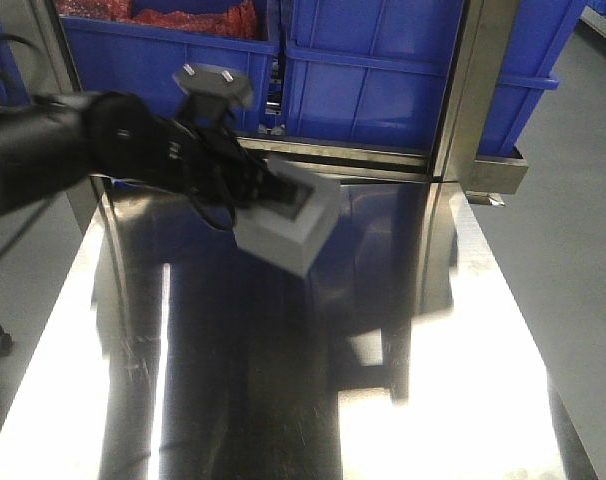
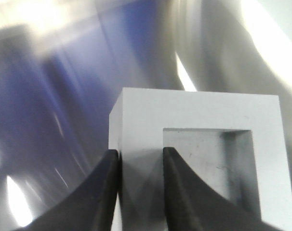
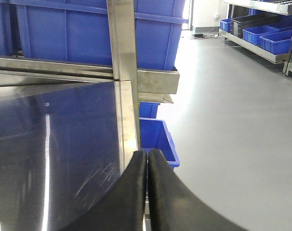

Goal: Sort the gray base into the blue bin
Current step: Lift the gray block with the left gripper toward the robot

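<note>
Matte gray base (image 1: 305,232), tilted, aloft

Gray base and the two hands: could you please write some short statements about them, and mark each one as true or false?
1. The left hand grips the gray base by one wall. True.
2. The gray base lies flat on the steel table. False: the left hand holds it tilted, and it appears lifted off the table.
3. The right hand is shut and holds nothing. True.
4. The recess in the gray base is round. False: the left wrist view shows a square recess.
</note>
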You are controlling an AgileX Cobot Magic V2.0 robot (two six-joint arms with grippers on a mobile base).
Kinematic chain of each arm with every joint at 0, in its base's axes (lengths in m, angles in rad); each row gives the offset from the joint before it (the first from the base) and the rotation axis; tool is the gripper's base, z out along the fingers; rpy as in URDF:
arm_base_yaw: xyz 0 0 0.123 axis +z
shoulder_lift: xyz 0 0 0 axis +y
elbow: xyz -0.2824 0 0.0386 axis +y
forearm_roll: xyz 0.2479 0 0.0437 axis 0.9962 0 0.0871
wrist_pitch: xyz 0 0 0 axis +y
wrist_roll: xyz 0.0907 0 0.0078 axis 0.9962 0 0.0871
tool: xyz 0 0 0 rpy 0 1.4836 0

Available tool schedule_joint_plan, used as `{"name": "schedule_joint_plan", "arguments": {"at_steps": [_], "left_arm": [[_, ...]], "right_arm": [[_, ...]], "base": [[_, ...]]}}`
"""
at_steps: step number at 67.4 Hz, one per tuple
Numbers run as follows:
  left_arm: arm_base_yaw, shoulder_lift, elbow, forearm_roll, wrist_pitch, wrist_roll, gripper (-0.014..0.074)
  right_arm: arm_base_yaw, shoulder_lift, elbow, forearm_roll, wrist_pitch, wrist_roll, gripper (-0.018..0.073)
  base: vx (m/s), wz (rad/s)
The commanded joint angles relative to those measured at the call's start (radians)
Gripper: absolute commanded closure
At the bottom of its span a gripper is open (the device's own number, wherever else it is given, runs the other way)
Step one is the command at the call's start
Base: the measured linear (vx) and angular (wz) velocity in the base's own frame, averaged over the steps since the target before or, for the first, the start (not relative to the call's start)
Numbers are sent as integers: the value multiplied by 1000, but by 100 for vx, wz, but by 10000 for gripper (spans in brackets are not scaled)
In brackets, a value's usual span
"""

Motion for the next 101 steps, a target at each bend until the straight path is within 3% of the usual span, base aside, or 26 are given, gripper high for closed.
{"name": "schedule_joint_plan", "arguments": {"at_steps": [1,19,53,72,101], "left_arm": [[-4,-196,86,-1,-197,-5,603],[-4,-623,482,-1,-455,-4,603],[-4,-1245,901,-1,-470,-4,603],[-4,-1420,1025,-3,-478,-4,603],[-4,-1434,1025,-3,-478,-4,603]], "right_arm": [[-5,-9,2,-8,-75,-12,564],[-5,-9,2,-8,-75,-12,564],[-5,-9,2,-8,-75,-12,564],[-5,-9,2,-8,-75,-12,564],[-5,-9,2,-8,-75,-12,564]], "base": [[0,0],[0,0],[0,0],[0,0],[0,0]]}}
